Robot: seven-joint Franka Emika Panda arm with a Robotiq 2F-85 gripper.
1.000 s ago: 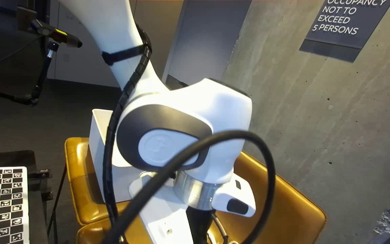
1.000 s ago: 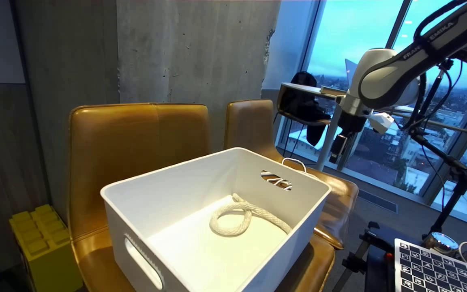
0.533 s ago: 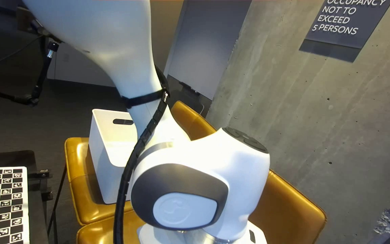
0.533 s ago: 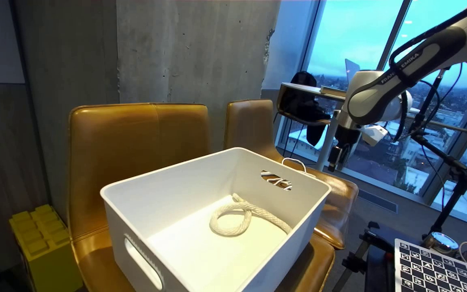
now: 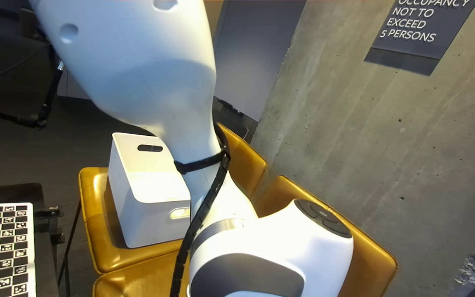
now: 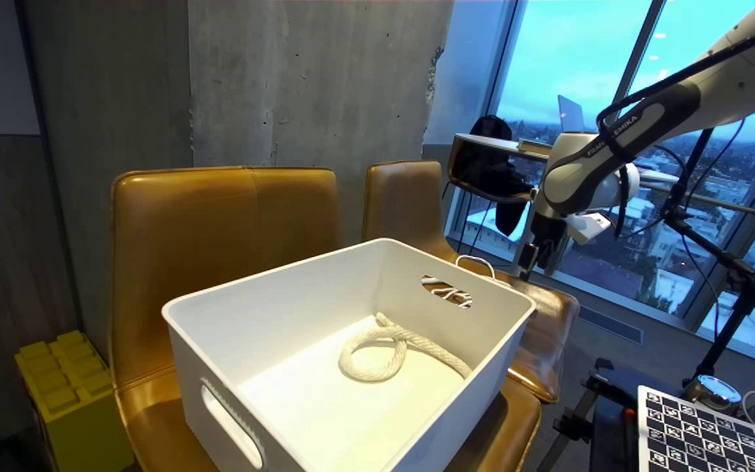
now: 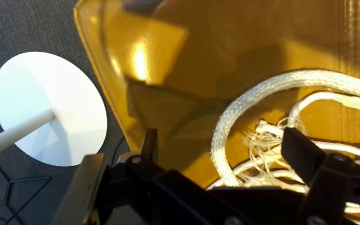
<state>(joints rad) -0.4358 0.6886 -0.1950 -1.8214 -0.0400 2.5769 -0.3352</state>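
Note:
In the wrist view my gripper (image 7: 222, 145) stands open, its fingers wide apart and nothing between them. Below it, a thick white braided rope (image 7: 308, 78) curls on a tan leather chair seat (image 7: 205, 40). Thinner white cord (image 7: 322, 95) with frayed strands lies inside that curl, partly covered by the right finger. An exterior view has the gripper (image 6: 529, 257) above the far chair, beyond the white bin (image 6: 299, 295). Inside the bin rests a looped off-white rope (image 6: 371, 375). The gripper is out of frame in the exterior view where the arm (image 5: 155, 82) fills the middle.
Two tan chairs stand side by side, the bin on the nearer chair (image 6: 220, 229). A round white table base (image 7: 55, 125) is beside the far seat. A checkered board (image 6: 712, 426), a black camera stand (image 6: 738, 308) and a yellow block (image 6: 69, 387) are around.
The arm has come down and reached further out over the far chair, carrying the gripper lower and slightly toward the bin's side. Bin and the rope inside it stay put.

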